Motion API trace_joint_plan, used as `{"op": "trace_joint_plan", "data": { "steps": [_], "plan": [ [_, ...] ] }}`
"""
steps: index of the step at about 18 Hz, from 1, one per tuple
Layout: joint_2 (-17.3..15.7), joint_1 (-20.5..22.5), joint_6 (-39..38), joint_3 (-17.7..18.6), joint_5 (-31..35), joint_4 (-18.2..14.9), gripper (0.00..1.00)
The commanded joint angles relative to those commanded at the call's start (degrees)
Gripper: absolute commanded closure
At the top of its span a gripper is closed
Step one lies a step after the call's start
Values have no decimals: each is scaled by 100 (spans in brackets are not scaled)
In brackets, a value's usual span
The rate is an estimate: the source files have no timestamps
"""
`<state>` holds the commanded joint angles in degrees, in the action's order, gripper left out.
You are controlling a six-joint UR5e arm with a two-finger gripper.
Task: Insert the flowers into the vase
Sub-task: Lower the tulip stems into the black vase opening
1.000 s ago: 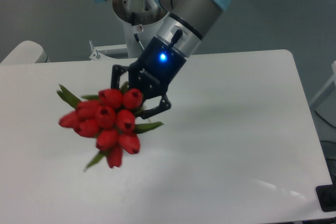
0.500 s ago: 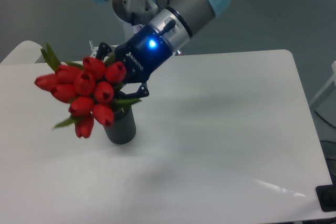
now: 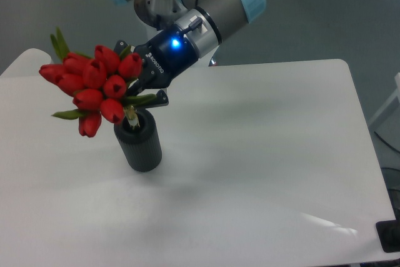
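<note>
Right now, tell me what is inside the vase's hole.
A pale stem end of the flowers hangs above the vase hole, not yet in it.

My bench [image 3: 269, 173] is a white slab with rounded corners, its matte top showing soft shadows and a pale streak of reflected light near the lower right. Behind it lies a dull grey-green floor [image 3: 56, 10]. A second white, rounded surface [image 3: 28, 60] pokes in at the far left. A dark block [image 3: 389, 236] sits at the bench's lower right edge, too cropped to identify.
</note>
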<state>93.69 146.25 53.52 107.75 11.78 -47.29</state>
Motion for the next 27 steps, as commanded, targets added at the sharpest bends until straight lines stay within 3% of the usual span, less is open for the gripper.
{"op": "trace_joint_plan", "data": {
  "steps": [8, 12, 27],
  "plan": [
    [-79, -18, 246, 325, 17, -9, 77],
    [-132, -9, 623, 676, 26, 0, 77],
    [122, 26, 1775, 1222, 79, 17, 77]
  ]
}}
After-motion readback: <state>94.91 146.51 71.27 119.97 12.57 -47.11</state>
